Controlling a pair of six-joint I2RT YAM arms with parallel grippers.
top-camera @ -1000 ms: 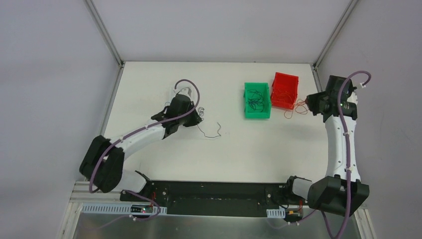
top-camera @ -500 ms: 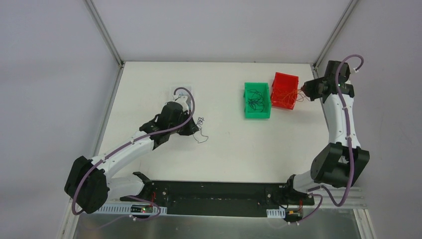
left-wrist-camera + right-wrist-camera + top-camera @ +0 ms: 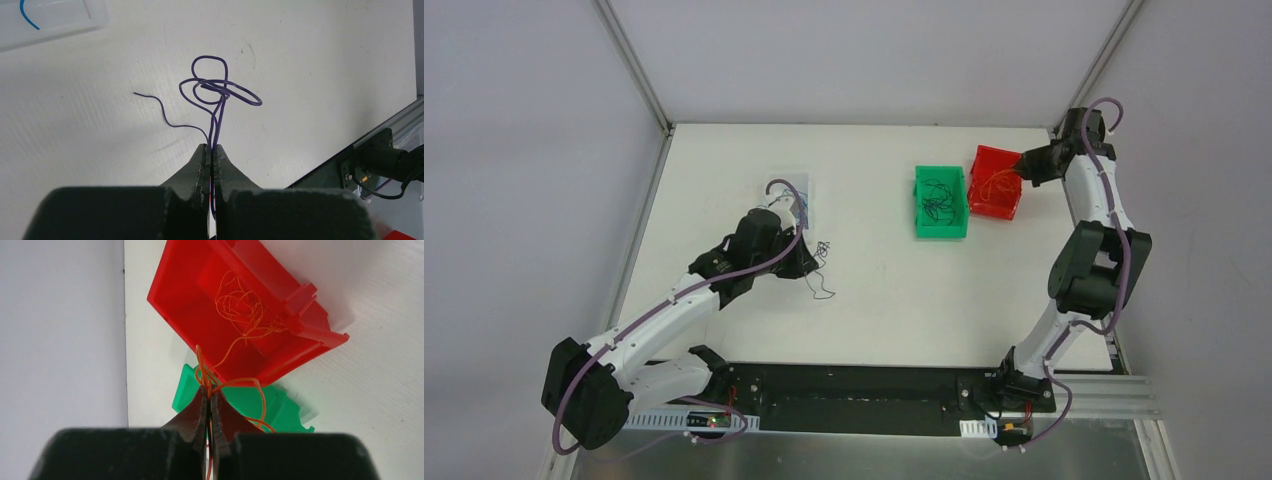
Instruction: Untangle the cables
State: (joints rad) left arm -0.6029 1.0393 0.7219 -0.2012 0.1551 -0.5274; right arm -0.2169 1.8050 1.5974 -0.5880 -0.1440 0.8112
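My left gripper (image 3: pixel 213 148) is shut on a thin purple-blue cable (image 3: pixel 216 92), whose knotted loops and one free tail hang above the white table just ahead of the fingertips. From above, the left gripper (image 3: pixel 807 262) is at table centre-left with that cable (image 3: pixel 823 288) trailing to its right. My right gripper (image 3: pixel 209 393) is shut on a red-orange cable (image 3: pixel 241 304) that runs from the fingertips into a curly bundle inside the red bin (image 3: pixel 180 295). In the top view the right gripper (image 3: pixel 1026 166) hovers at the red bin's (image 3: pixel 999 153) far right corner.
A green bin (image 3: pixel 941 232) holding black cables (image 3: pixel 938 198) stands left of the red one and shows as the green bin (image 3: pixel 282 409) in the right wrist view. A clear tray (image 3: pixel 809 185) with a blue wire (image 3: pixel 28 17) lies beyond the left gripper. A metal rail (image 3: pixel 395 125) edges the table.
The left arm has drawn back toward the near left, dragging its cable along. The right gripper has carried the red cable from beside the red bin to the bin's far right corner.
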